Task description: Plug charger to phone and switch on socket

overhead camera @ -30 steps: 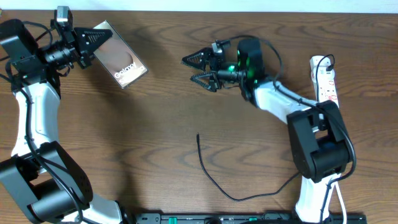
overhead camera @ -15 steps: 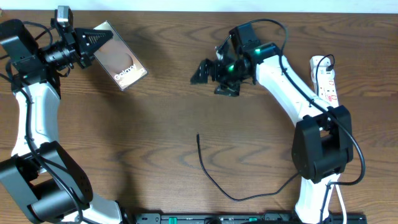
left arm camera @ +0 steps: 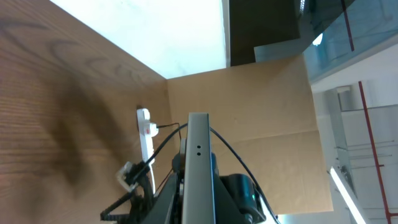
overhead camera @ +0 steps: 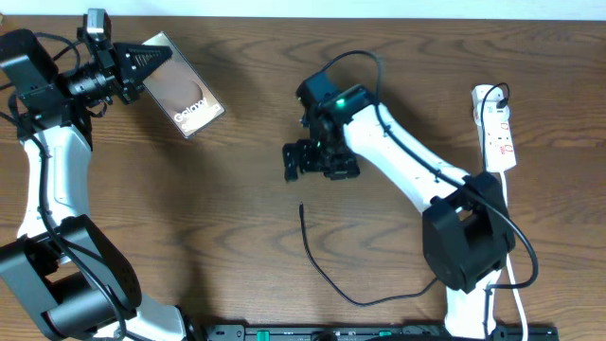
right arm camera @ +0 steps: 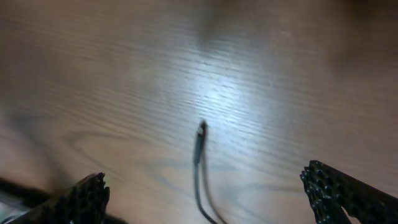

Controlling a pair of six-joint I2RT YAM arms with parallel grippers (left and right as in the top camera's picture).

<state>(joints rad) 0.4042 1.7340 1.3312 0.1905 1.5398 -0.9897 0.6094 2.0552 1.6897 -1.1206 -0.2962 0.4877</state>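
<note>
1. Left gripper (overhead camera: 140, 62): I read it as clamped on the phone (overhead camera: 185, 95). In the overhead view its fingers overlap the phone's upper-left end, near the far left corner of the table (overhead camera: 237, 246). The phone's brownish screen faces up, with white lettering at the end away from the gripper. In the left wrist view the phone shows edge-on, as a thin grey bar standing up the middle of the frame.

2. Right gripper (overhead camera: 292, 163): spread open and holding nothing. It hangs over mid-table, pointing down, just beyond the charger tip. In the right wrist view its fingers (right arm camera: 84, 200) sit at opposite lower corners of the frame, wide apart, with only the table and the charger tip below. That view is blurred.

3. Charger (overhead camera: 304, 237): it lies loose on the table, and neither gripper touches it. The tip points away from the robot, toward the right gripper. From the tip the cable curves toward the near edge, then swings right toward the base of the right arm.

4. Socket (overhead camera: 495, 123): it lies at the far right of the table, set lengthwise away from the robot, well apart from the charger tip and the phone. I cannot tell the position of its switch.
</note>
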